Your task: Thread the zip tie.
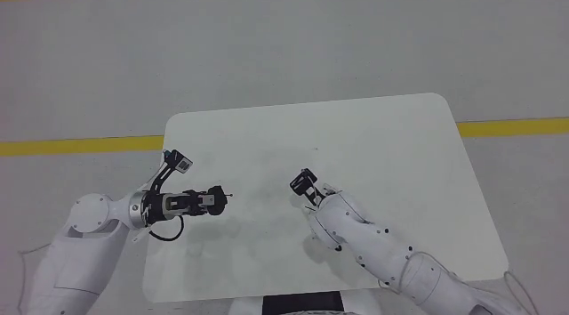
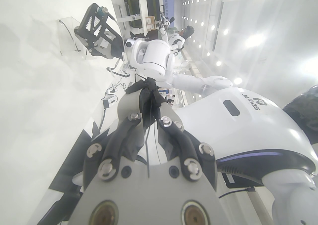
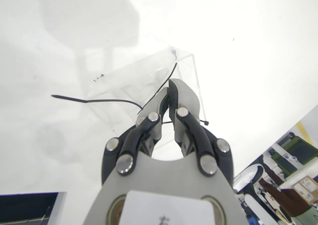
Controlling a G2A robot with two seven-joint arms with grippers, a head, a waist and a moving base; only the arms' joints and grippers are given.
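Left hand and right hand clamped closed

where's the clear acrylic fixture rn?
Right wrist view: the clear acrylic fixture stands on the table just beyond the shut right gripper, with the zip tie crossing it.

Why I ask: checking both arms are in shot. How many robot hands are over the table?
2. The left hand is over the table near its left edge; the right hand is near the middle, shut on nothing.
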